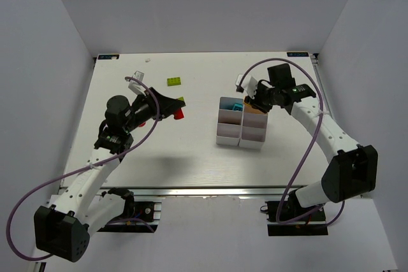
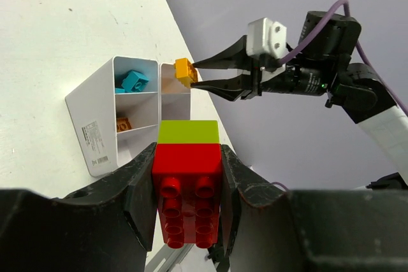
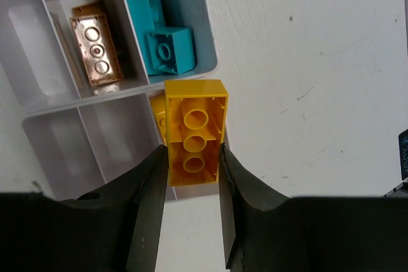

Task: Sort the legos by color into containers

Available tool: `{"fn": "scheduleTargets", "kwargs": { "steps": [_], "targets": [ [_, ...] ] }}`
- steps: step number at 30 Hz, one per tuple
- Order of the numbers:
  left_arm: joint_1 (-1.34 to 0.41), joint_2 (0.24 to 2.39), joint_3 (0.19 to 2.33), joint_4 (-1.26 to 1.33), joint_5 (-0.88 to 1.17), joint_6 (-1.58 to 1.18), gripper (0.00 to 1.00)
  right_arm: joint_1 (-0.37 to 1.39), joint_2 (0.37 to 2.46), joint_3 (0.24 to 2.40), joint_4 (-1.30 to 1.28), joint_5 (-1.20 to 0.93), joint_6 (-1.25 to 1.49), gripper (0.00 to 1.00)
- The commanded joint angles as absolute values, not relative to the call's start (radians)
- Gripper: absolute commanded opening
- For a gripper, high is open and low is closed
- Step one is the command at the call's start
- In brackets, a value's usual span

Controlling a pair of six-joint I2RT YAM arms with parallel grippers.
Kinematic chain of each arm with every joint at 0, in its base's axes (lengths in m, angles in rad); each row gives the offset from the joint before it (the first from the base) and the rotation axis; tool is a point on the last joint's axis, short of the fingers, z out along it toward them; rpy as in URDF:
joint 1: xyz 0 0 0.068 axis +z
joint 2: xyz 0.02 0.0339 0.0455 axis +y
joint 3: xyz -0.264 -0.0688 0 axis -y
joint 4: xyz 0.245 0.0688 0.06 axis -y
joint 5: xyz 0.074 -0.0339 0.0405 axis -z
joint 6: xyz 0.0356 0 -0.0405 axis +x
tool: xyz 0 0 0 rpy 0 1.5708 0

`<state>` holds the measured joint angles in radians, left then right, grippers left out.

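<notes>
Top external view: the containers (image 1: 227, 137) sit right of the middle of the table (image 1: 159, 164). Bare white surface runs from their left and near sides out to the table's edges, and a narrower strip separates them from the right edge.

The left gripper (image 1: 176, 109) hangs well to the left of the containers, above the table. Its jaws are drawn in narrow on a red brick (image 2: 187, 186), pressing its long sides. A lime-green brick (image 2: 189, 132) is stuck to the red brick's far end.

The right gripper (image 3: 193, 164) is over the containers' far right corner, clamped on the long sides of a yellow brick (image 3: 194, 128), whose hollow underside faces the wrist camera. The brick hangs over the far-right bin, where a bit of yellow shows below it. Whether it touches the rim cannot be told.

Two cyan bricks (image 3: 162, 46) lie in the bin just left of that one, and an orange brick (image 3: 95, 52) lies in the bin just on the near side of theirs.

A loose lime-green brick (image 1: 174, 81) lies on the table far left of the containers, toward the back edge, with open surface all around it.
</notes>
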<state>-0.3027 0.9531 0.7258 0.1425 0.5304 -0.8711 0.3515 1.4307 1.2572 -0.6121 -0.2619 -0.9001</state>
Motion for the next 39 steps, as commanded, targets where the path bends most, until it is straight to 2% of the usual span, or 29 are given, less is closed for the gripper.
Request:
{"fn": "scheduleTargets", "kwargs": {
  "steps": [1, 5, 39],
  "targets": [
    [-0.298, 0.923, 0.727, 0.141, 0.517, -0.861, 0.0, 0.344, 1.434, 1.238, -0.615, -0.216, -0.965, 0.11],
    [-0.298, 0.922, 0.727, 0.137, 0.515, -0.861, 0.0, 0.344, 1.448, 1.22, -0.601, -0.201, -0.973, 0.14],
    [-0.298, 0.916, 0.732, 0.127, 0.514, -0.867, 0.0, 0.336, 1.448, 1.181, -0.555, -0.21, -0.962, 0.23]
  ]
}}
